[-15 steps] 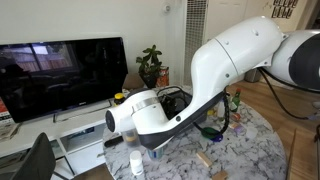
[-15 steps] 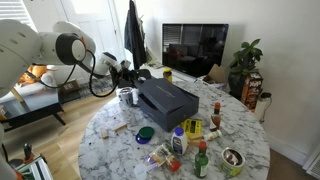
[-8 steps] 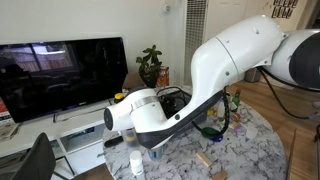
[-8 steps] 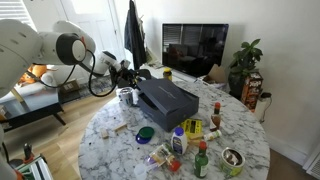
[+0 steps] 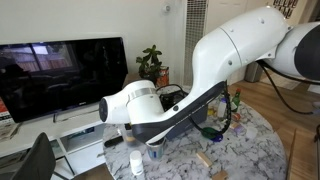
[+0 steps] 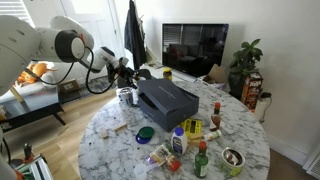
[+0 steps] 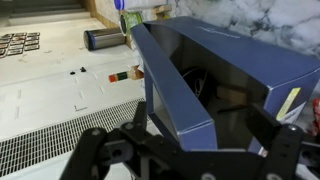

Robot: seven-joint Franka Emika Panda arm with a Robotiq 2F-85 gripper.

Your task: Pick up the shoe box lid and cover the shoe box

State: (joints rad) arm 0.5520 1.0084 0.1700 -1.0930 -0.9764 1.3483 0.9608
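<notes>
Shoe box (image 6: 158, 110): dark-blue rectangular cardboard

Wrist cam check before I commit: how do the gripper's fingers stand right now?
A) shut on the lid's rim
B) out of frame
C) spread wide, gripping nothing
C: in the wrist view the gripper has its fingers spread far apart at the bottom of the frame, with the near corner of the shoe box ahead of them and nothing pinched.
</notes>
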